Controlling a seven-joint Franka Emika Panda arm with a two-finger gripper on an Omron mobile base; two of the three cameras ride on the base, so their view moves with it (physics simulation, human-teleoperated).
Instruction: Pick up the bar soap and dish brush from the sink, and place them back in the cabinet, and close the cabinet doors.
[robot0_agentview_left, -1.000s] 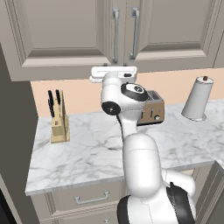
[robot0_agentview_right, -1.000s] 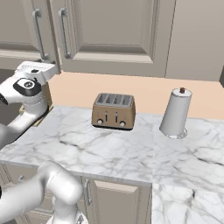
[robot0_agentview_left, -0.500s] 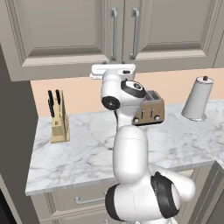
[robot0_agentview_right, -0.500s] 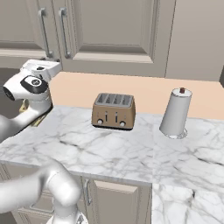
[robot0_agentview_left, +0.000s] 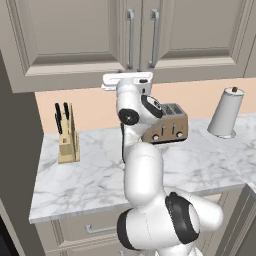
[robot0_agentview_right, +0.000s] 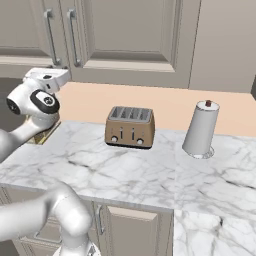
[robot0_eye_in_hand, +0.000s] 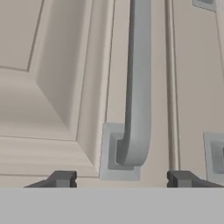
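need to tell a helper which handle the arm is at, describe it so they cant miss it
Above the marble counter, two cabinet doors meet over the toaster. It is the left silver bar handle of the pair at that seam, directly above the raised hand, framed between its open jaws.

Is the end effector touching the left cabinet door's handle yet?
Apart. In the hand view, the end effector is open, its fingertips on either side of and below the handle's lower end, with door surface visible between each tip and the handle.
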